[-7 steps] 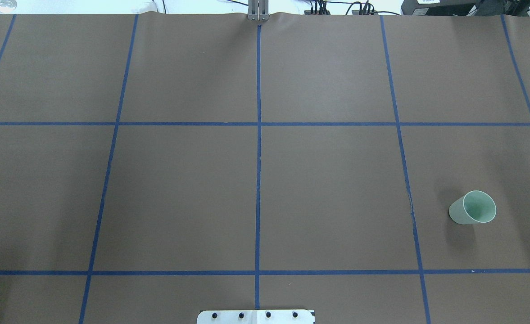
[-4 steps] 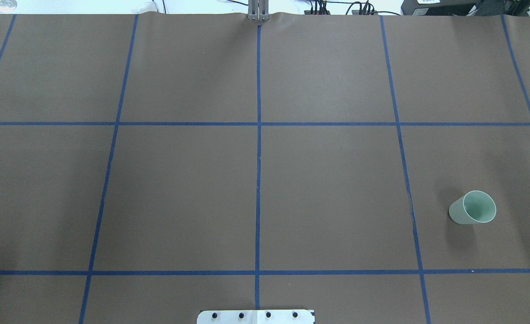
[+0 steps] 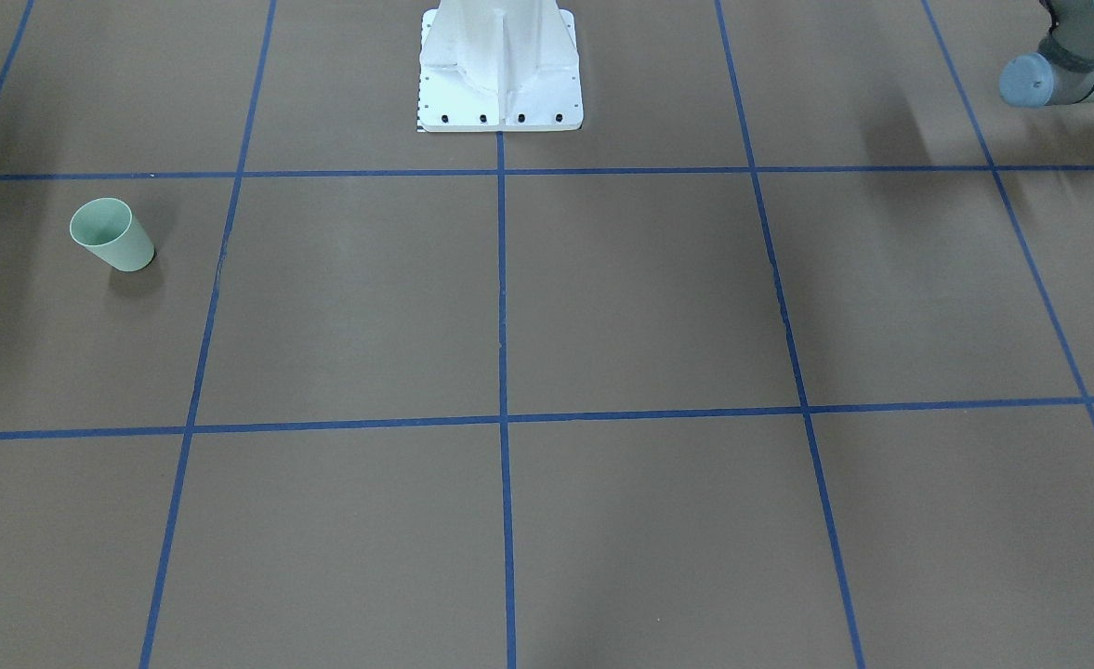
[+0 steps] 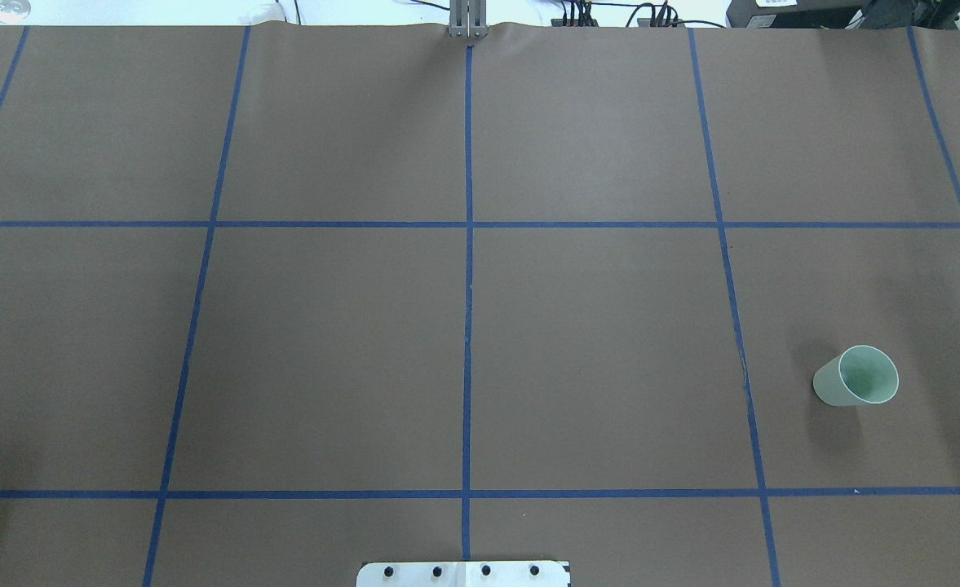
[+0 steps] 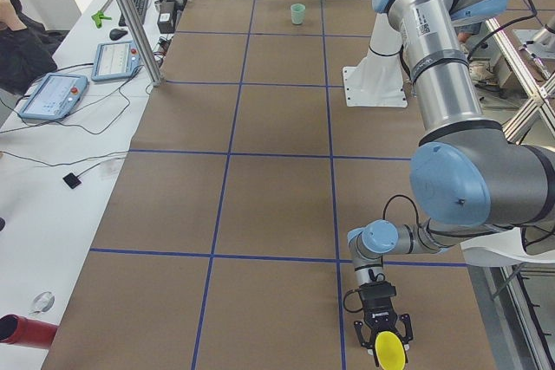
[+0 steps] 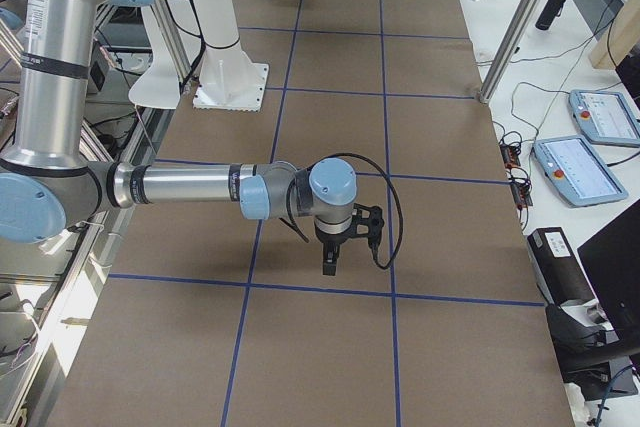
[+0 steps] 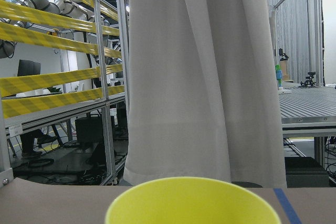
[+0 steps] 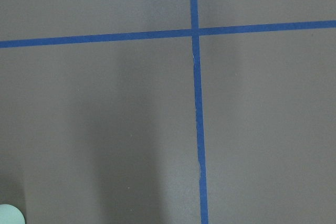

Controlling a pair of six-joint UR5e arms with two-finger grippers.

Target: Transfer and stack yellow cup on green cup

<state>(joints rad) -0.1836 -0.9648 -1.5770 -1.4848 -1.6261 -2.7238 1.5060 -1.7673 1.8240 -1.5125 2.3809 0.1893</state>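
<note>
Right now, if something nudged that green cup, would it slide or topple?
The green cup looks like plastic, so probably light, easily shoved. It stands on its narrower base, so a high nudge might topple it. Tapered, it would likely roll in a curve.

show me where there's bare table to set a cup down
Bare table rings the green cup on all sides, within its taped square. The squares either side of the centre blue tape line, ahead of the white base plate, are bare. Busy: the table's left end, where the yellow cup sits between the left gripper's jaws.
</note>
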